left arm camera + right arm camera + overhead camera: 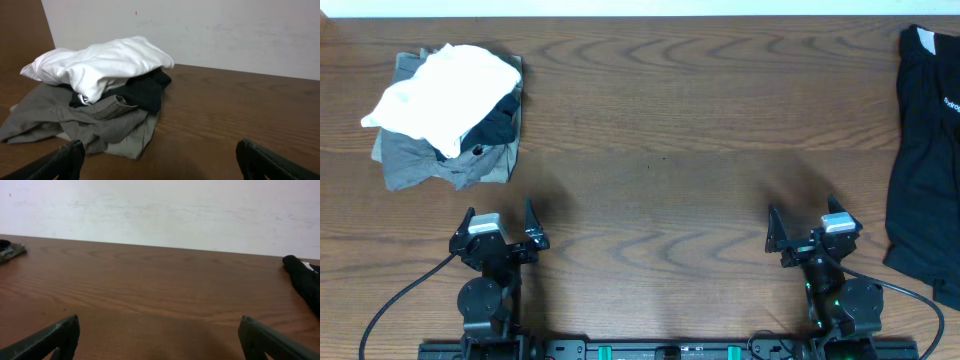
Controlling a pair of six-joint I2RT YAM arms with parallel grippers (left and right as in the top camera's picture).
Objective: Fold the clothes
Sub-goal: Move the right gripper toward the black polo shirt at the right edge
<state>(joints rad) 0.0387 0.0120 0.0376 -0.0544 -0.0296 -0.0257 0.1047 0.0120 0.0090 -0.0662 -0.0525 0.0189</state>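
You are at the very start, by my judgement: nothing on the brown wood-grain worktop is folded yet. Your left gripper and right gripper both sit at the near edge with jaws spread wide, and neither is holding anything.

The clothes lie in 2 places. At the far left is a crumpled heap just ahead of the left gripper. A white cotton garment lies on top, a black knit garment is beneath it, and a grey-green woven garment is at the bottom, spilling toward you. At the far right edge a long black garment lies loosely spread and partly out of the overhead view, near the right gripper but apart from it.

The next move calls for choosing 1 piece. The white one looks easiest to lift free, since nothing covers it. Pinch only its top layer, carry it to the bare middle of the worktop, then use both arms to flatten it.

The long black garment has a small white print near its right side and a pale patch at the neck. Both are too small to read, and I see no other writing.
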